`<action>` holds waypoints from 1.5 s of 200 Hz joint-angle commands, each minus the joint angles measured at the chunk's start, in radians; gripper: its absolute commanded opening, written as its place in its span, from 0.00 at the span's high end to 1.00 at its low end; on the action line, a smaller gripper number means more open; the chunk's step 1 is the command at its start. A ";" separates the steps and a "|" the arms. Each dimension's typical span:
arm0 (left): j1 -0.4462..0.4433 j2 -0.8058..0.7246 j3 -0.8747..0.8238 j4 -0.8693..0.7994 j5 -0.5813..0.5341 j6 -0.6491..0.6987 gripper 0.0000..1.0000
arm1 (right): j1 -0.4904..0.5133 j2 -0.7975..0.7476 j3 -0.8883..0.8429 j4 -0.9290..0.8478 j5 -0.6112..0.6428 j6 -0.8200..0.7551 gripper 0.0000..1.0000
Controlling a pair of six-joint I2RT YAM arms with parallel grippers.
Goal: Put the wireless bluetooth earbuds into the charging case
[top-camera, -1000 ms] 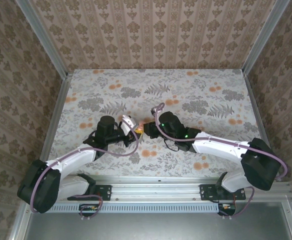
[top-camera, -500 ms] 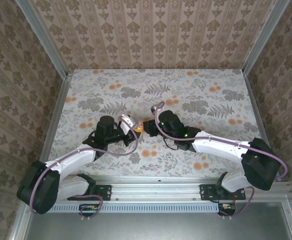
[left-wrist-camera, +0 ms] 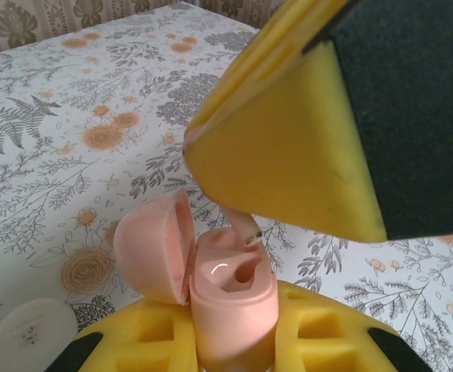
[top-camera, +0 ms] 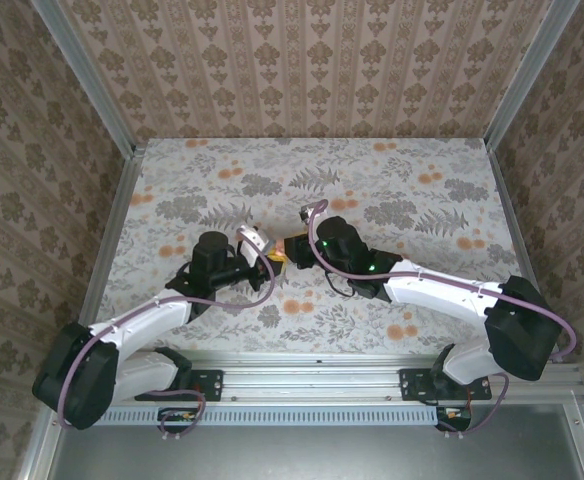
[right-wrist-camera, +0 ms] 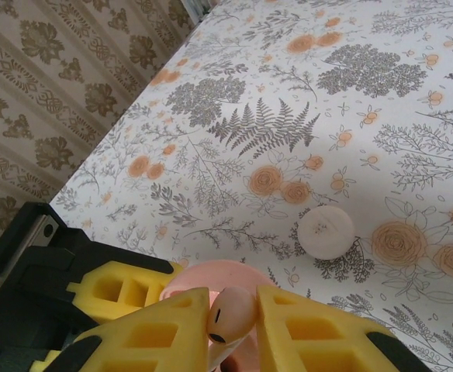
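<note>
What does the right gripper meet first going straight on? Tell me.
Probably the open charging case in the left gripper; the earbud in the right gripper looks almost at its socket, depth unclear.

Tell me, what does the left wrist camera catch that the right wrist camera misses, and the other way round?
Left wrist camera: a look down into the open charging case, its lid flipped aside, the hollow inside visible, and the earbud stem tip at its opening. Right wrist camera: the earbud's rounded head pinched between the yellow pads of the right gripper. Both: the pink case, the earbud, and a pale round disc lying on the flowered table.
</note>
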 commanded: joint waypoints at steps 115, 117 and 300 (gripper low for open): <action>-0.009 0.004 0.027 0.089 -0.008 -0.100 0.90 | 0.007 -0.009 0.009 -0.013 0.023 -0.026 0.78; -0.009 0.004 0.028 0.088 -0.005 -0.098 0.90 | 0.007 -0.011 0.009 -0.016 0.025 -0.026 0.78; -0.018 0.014 0.059 0.089 0.001 -0.130 0.89 | 0.030 -0.069 0.009 -0.077 0.078 -0.083 0.78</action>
